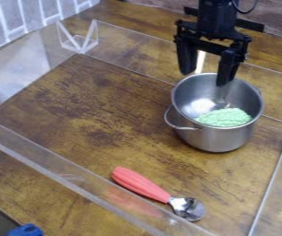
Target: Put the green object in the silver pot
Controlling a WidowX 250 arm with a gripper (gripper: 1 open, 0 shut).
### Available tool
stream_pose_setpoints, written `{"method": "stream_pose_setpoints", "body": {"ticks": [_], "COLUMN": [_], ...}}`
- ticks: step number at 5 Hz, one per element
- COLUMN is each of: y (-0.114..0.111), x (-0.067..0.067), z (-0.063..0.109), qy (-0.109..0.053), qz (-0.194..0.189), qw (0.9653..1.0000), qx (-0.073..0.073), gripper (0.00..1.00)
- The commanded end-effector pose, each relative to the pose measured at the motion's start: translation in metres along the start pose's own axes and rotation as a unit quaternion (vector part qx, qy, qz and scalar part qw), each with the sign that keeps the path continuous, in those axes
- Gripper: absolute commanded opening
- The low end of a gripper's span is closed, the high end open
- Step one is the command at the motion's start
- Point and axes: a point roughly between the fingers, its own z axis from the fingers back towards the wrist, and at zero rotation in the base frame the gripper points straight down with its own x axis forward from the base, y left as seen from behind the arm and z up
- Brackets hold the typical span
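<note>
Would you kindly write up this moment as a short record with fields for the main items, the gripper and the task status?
green object: lying inside the pot
pot: upright on the wooden table, right of centre
gripper: open, empty, above the pot's far rim
spoon: red handle, flat on the table near the front edge, apart from the pot
task status: green object is in the pot

A robot test bench is showing here, not a kitchen: below and left of the black gripper (pixel 211 63), clear acrylic walls (pixel 57 175) are fencing in a bare wooden tabletop (pixel 88 111), making a small work pen.
</note>
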Motion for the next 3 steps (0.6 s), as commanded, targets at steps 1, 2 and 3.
{"method": "stream_pose_setpoints", "body": {"ticks": [1, 2, 3], "y": [-0.007, -0.014, -0.017], "x": [0.011, 0.012, 0.013], "z": [0.015, 0.001, -0.006], "qy": [-0.026, -0.005, 0.008], "qz": [0.0, 0.008, 0.016], "qw": [0.9996, 0.9999, 0.9998], "qx": [-0.004, -0.01, -0.012], "gripper": [1.0, 1.0, 0.0]}}
